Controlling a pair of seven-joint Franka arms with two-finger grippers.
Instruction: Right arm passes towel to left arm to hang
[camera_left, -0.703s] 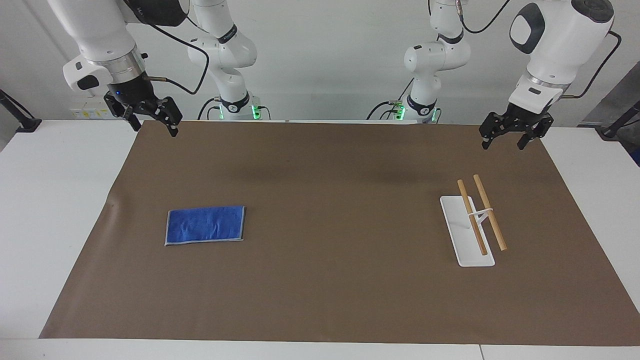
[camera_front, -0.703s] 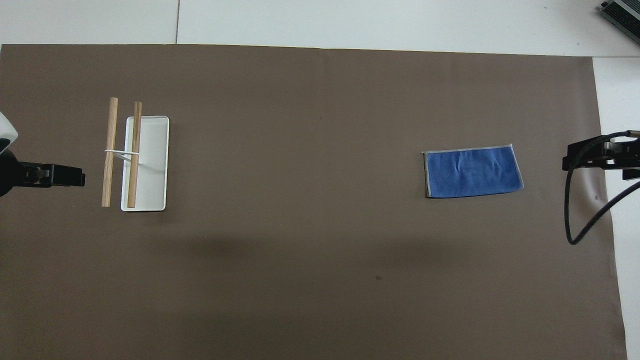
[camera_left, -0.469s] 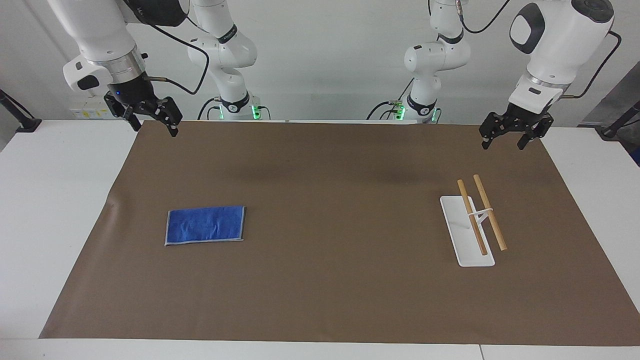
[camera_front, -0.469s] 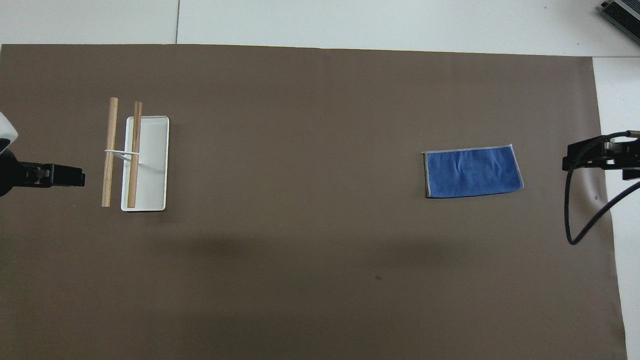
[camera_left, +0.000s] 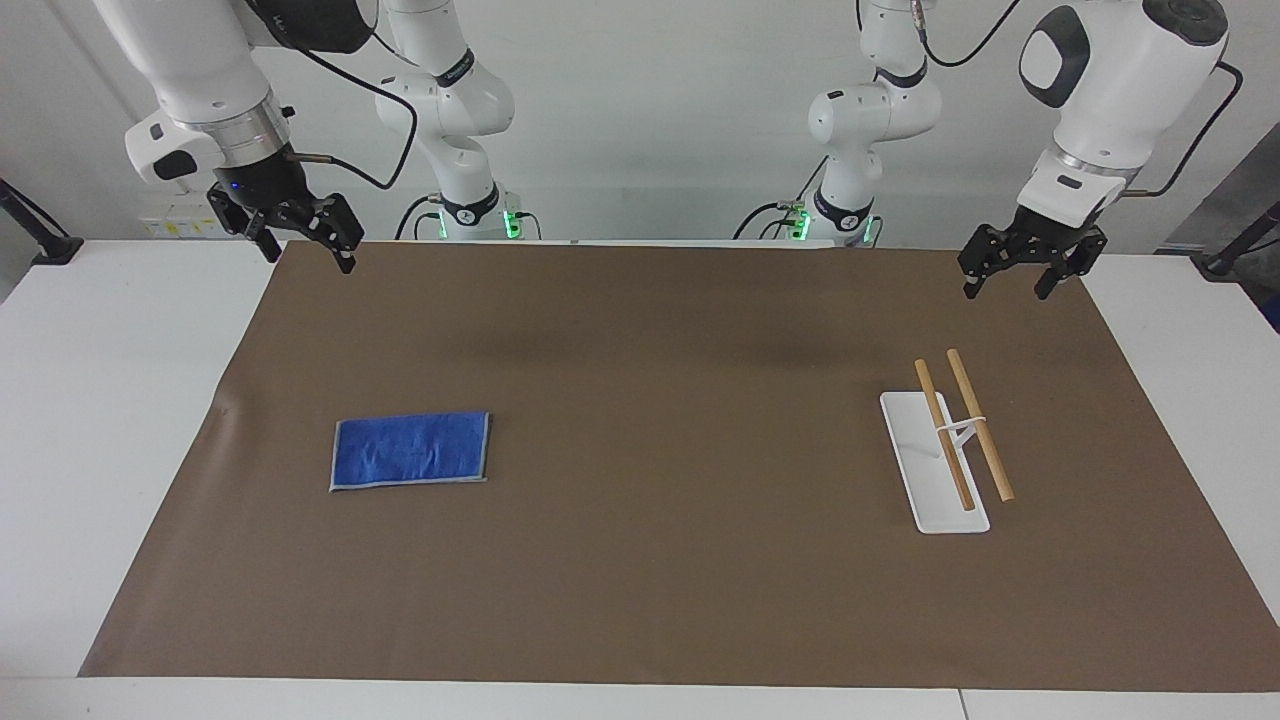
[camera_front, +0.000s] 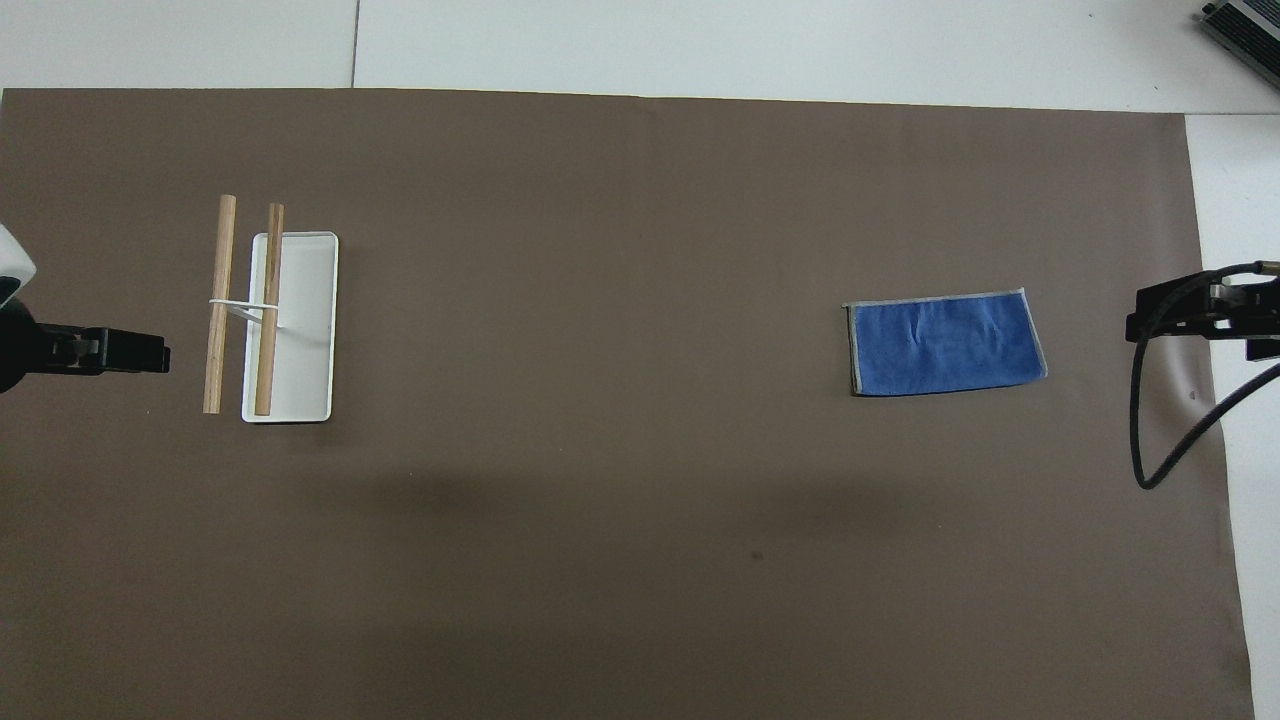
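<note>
Towel (camera_left: 411, 451), blue with grey edging, lies flat on the brown mat (camera_left: 660, 580) toward the right arm's end of the surface in the facing view, with nothing on it or touching it. The rack (camera_left: 948, 450), a white base carrying two wooden rods, stands well apart toward the left arm's end, with only bare mat between the two. The right end effector (camera_left: 306, 238) hangs in the air over the mat's corner by the robots, fingers apart and holding nothing. The left end effector (camera_left: 1010, 274) hangs over the mat's other corner by the robots, fingers likewise apart and empty.

From overhead, the towel (camera_front: 945, 343) lies flat and folded, the mat (camera_front: 640, 560) bare around it. The rack (camera_front: 290, 325) stands just beside the left end effector (camera_front: 110, 352), which shows at the frame's edge. The right end effector (camera_front: 1205, 310) shows at the other edge near the towel, a black cable (camera_front: 1150, 420) looping below it.
</note>
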